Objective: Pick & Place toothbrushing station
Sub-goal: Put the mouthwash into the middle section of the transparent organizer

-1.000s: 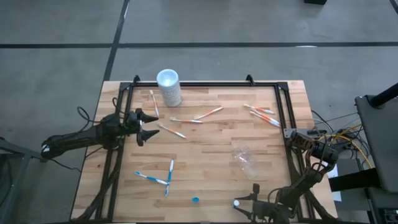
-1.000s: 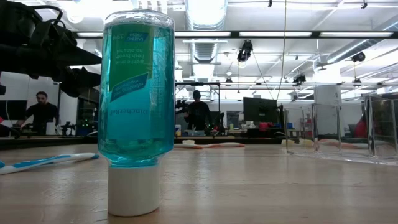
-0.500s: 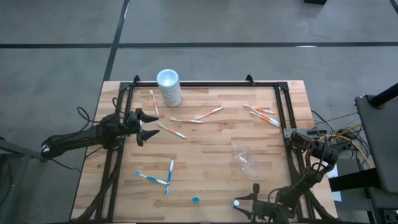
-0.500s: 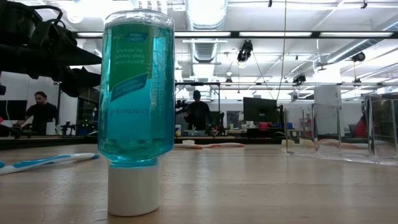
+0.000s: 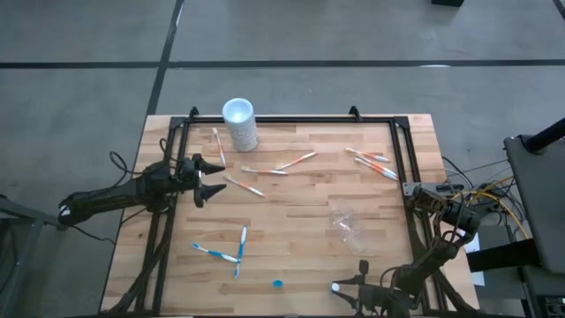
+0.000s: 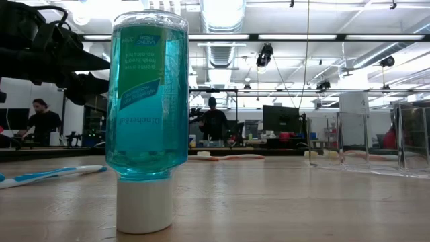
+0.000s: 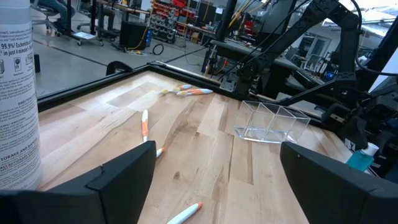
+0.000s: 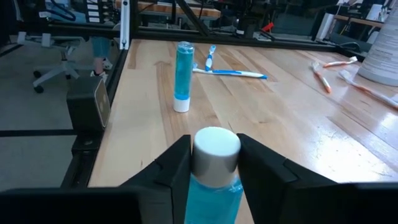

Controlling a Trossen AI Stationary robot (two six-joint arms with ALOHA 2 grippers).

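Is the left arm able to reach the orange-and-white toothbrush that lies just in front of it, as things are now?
Probably yes. The left end effector stands open beside the nearest orange-and-white toothbrush, and only bare table lies between them. The white cup stands off to the side, out of the path.

Both arms are dark, nearly black, built of slim jointed links. The left hand [image 5: 201, 179] ends in two pointed, tapering fingers; in its wrist view the fingers [image 7: 118, 174] are broad matte-black wedges with angular edges. A black cable loops beside the left arm [image 5: 106, 200]. The right arm [image 5: 437, 252] has a bundle of yellow, orange and white wires at its base. The right hand [image 8: 214, 163] has matte-black, faceted fingers.
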